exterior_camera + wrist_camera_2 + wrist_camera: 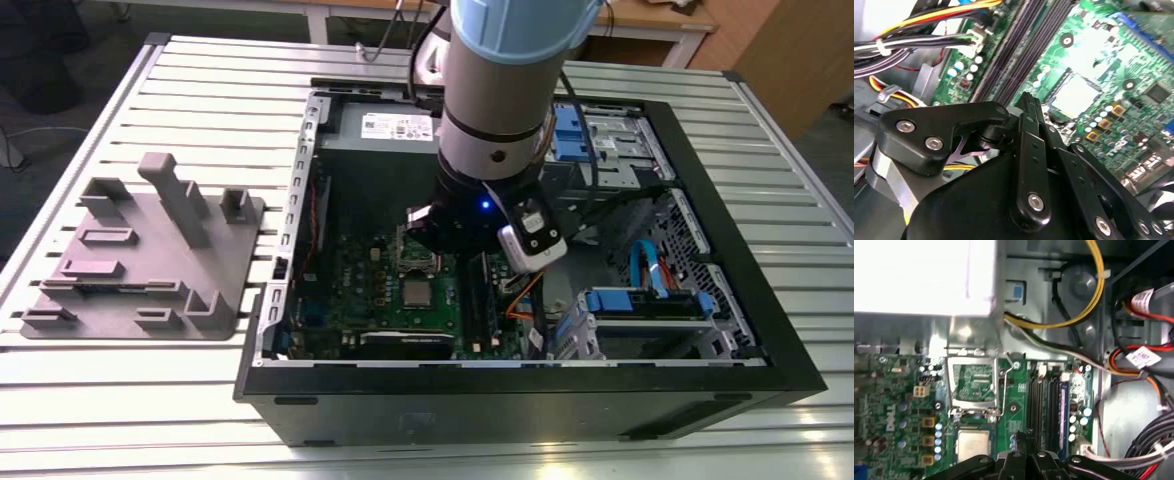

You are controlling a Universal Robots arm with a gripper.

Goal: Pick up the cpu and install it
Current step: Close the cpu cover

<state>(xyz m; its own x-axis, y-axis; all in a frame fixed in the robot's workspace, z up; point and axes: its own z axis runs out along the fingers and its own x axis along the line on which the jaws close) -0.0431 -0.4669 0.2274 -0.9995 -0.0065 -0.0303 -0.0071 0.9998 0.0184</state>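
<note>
Fingers (1029, 115) are pressing together w/ nothing between them, gripper (1021, 436) hovering just beside the cpu (973, 446). Cpu is lying flat in its socket on the green board (1016, 407), prob. seated; metal frame (974, 382) is standing flipped up, leaving the socket reachable.

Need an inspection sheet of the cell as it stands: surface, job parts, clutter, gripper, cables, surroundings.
Surface: slatted metal table carrying an open PC case.
Job's things: cpu lies flat on the green board beside the hollow socket frame; not held.
Clutter: grey tray with upright blocks, on the exterior view's left of the case.
Grippers: gripper above the board near the cpu, fingers together, holding nothing.
Cables: yellow wires and other bundles inside the case, beside the board.
Surroundings: wooden desk beyond the table.
</note>
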